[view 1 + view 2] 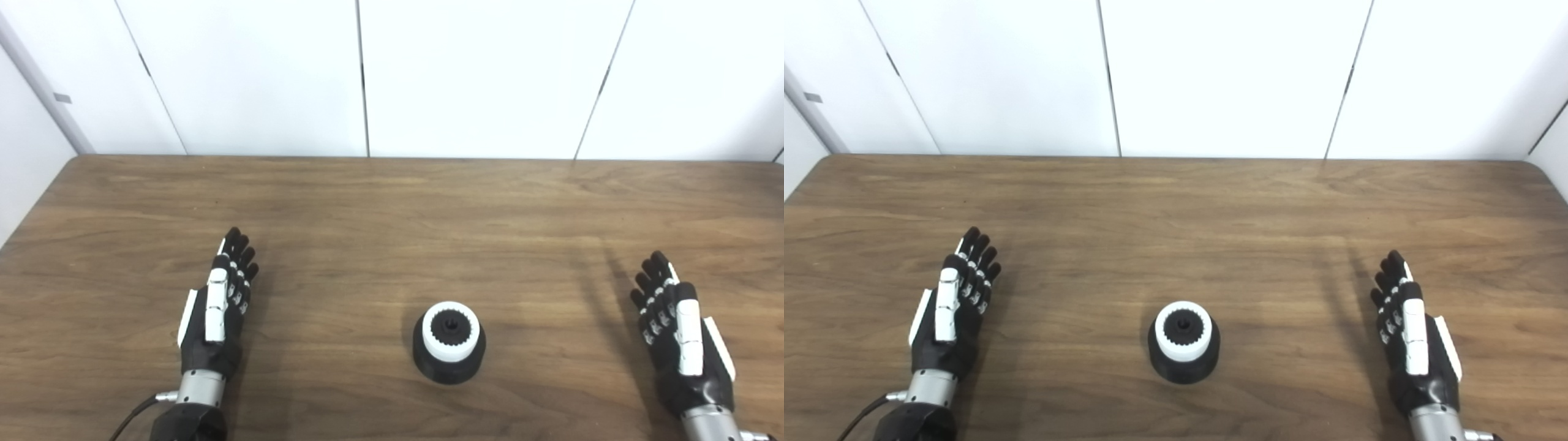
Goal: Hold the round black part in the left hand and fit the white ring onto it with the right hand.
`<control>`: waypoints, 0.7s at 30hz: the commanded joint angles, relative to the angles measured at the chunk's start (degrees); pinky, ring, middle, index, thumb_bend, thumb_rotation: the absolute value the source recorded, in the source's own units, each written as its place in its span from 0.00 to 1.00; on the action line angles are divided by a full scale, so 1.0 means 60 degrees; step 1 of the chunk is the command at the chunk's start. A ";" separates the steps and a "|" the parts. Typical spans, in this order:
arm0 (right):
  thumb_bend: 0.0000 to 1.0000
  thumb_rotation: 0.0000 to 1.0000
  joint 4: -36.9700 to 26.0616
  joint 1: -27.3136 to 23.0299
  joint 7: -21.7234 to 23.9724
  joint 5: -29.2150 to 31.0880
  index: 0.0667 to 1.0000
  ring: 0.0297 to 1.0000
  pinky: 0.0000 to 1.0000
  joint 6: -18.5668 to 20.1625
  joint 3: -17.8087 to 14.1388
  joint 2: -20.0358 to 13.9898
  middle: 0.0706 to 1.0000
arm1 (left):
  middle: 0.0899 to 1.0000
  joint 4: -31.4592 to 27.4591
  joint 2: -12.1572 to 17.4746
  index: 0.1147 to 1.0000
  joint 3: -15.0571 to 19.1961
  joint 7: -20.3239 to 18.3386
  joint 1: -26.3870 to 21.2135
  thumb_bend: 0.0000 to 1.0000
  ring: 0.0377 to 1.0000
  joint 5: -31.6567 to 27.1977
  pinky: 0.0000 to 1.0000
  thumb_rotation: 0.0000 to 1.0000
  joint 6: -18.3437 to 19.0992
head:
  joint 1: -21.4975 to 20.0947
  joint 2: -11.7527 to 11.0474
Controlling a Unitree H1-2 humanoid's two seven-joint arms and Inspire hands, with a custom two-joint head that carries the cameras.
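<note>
The round black part (449,361) stands upright on the wooden table (392,202), near the front and a little right of centre. The white ring (451,350) sits on its top, around a black toothed hub. My left hand (215,309) lies well to the left of the part, fingers stretched out and holding nothing. Far to the right, my right hand (680,334) is likewise open and empty. Neither hand touches the part.
White wall panels (392,73) rise behind the table's far edge. A black cable (131,416) trails from my left wrist at the bottom left.
</note>
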 commanded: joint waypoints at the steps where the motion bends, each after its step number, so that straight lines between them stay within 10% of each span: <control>1: 0.53 1.00 -0.0085 -0.0179 0.0060 -0.0031 1.00 1.00 1.00 -0.0217 0.0050 0.0042 1.00 | 1.00 0.0146 0.0062 1.00 0.0015 -0.0027 -0.0047 0.43 1.00 0.0026 1.00 0.95 -0.0258 | -0.0010 0.0028; 21: 0.52 1.00 -0.0097 -0.0175 0.0018 -0.0094 1.00 1.00 1.00 -0.0279 0.0056 0.0042 1.00 | 1.00 0.0030 0.0093 1.00 -0.0010 -0.0039 -0.0006 0.42 1.00 0.0042 1.00 0.95 -0.0179 | 0.0001 0.0089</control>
